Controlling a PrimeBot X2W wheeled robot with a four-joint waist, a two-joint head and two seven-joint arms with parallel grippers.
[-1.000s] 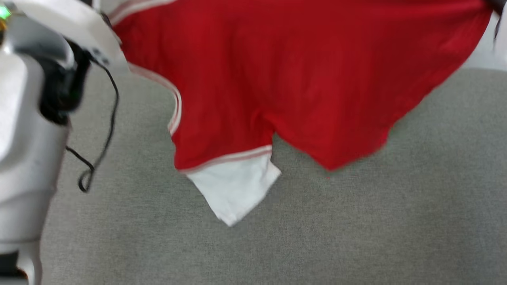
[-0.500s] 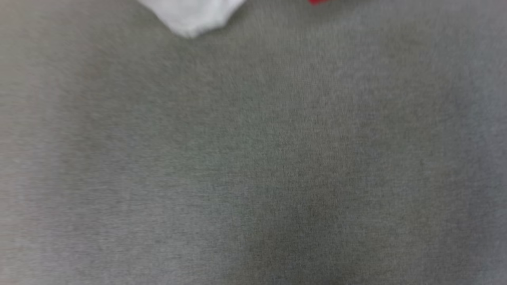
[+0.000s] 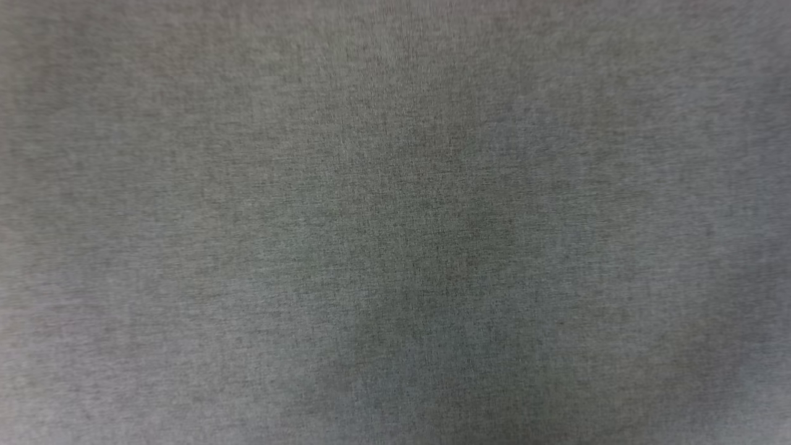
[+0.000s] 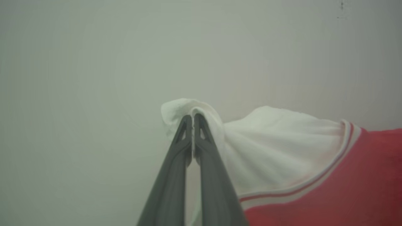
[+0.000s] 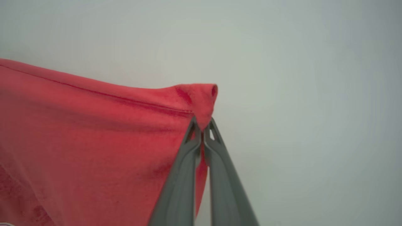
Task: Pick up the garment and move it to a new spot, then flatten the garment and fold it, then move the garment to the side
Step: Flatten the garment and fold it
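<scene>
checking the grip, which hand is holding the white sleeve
The left hand: it pinches the white sleeve of the red jersey shirt; the right hand grips a red corner.

- shirt (image 5: 94,125): red cloth, soft, matt, slightly fuzzy
- sleeve (image 4: 276,144): white cloth, matt, fine ribbed trim
- left gripper (image 4: 192,118), right gripper (image 5: 203,125): dark grey, smooth, matt, plastic-looking
- surface (image 3: 395,222): grey woven cloth, flecked, matt

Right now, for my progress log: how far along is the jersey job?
Done: the garment looks lifted. In hand: left gripper shut on its white sleeve, right gripper shut on a red corner. Left: laying it on the grey surface, flattening, folding, moving it aside.
</scene>
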